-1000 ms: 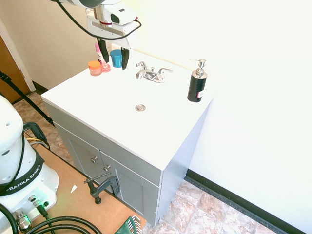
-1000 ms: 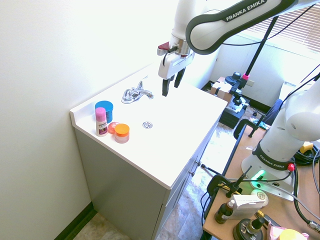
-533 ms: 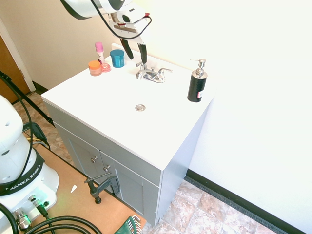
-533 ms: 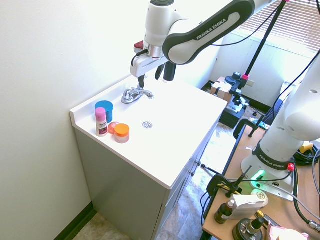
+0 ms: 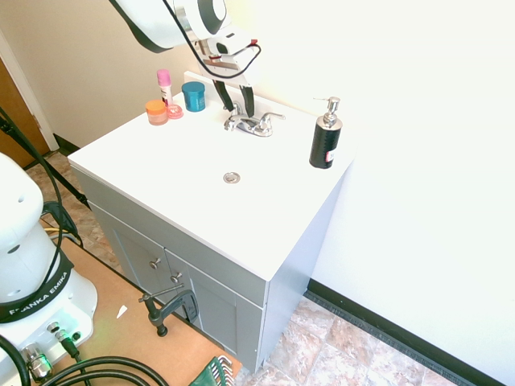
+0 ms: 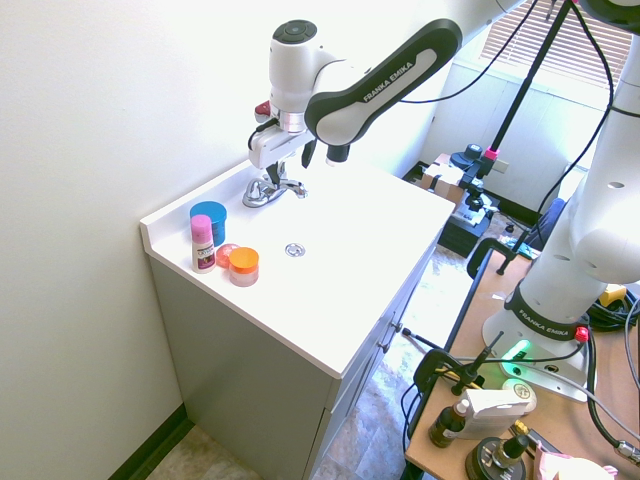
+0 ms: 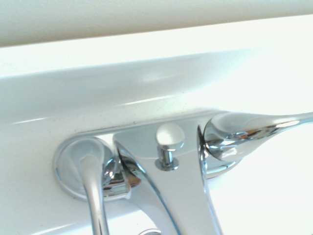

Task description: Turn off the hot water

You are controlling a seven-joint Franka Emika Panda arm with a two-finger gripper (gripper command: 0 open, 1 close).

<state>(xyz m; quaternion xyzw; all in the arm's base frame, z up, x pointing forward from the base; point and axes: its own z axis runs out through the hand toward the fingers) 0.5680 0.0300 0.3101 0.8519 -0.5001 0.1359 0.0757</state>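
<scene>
In the last second I moved my black two-finger gripper (image 5: 236,103), fingers apart, above the shiny chrome faucet (image 5: 252,123); grasping its hot handle should come next.

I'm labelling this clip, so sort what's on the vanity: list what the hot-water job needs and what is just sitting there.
For the job:
- chrome faucet, with its two lever handles
- hand, open, just above the faucet

Just sitting there:
- black soap dispenser
- blue jar
- pink-capped bottle
- orange-lidded jar
- sink drain
</scene>
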